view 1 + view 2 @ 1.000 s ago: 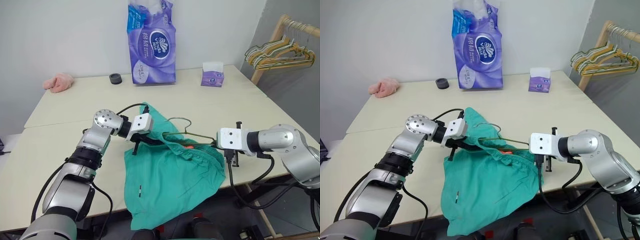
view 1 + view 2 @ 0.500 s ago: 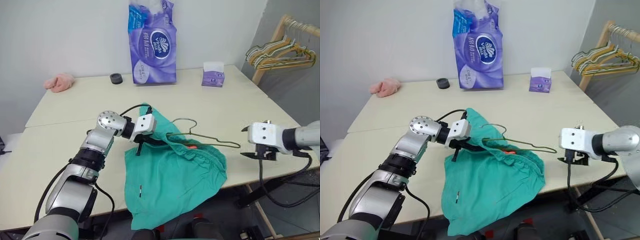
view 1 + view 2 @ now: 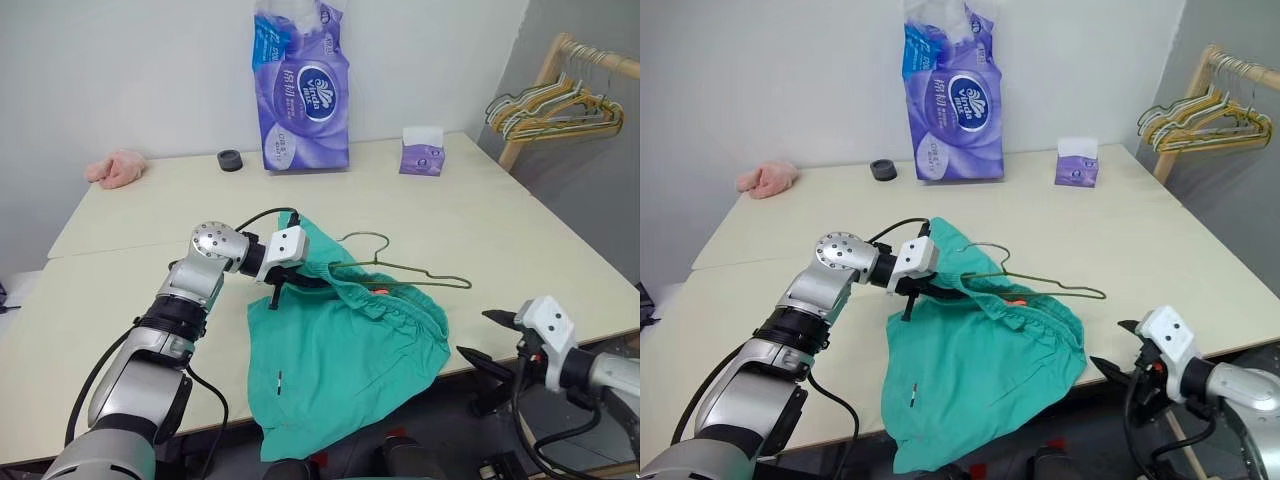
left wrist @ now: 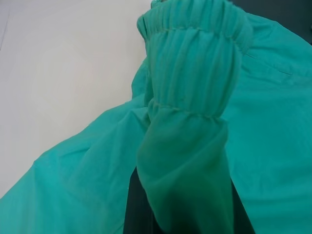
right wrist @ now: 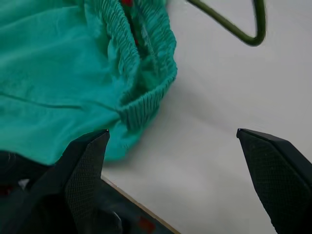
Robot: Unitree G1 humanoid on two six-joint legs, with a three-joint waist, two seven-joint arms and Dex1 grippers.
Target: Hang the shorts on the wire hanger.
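The teal shorts (image 3: 340, 350) lie across the table's front edge, their legs hanging over it. My left gripper (image 3: 288, 276) is shut on the gathered waistband (image 4: 195, 73) at its left end, and the fabric covers the fingers. The wire hanger (image 3: 420, 273) is held up above the table with its left part inside the waistband. Its hook (image 3: 366, 239) and right corner (image 5: 251, 34) are bare. My right gripper (image 3: 473, 334) is open and holds nothing. It hovers beyond the table's front edge, to the right of the shorts and apart from the hanger.
On the cream table (image 3: 500, 220), at the back, are a tall purple tissue pack (image 3: 305, 90), a small purple tissue box (image 3: 422, 152), a black ring (image 3: 231, 159) and a pink cloth (image 3: 117, 166). A wooden rack with bunched hangers (image 3: 550, 100) stands at the far right.
My right gripper opened and left the hanger's right end, then drew back right and down past the table's front edge. The left gripper kept its hold and did not move.
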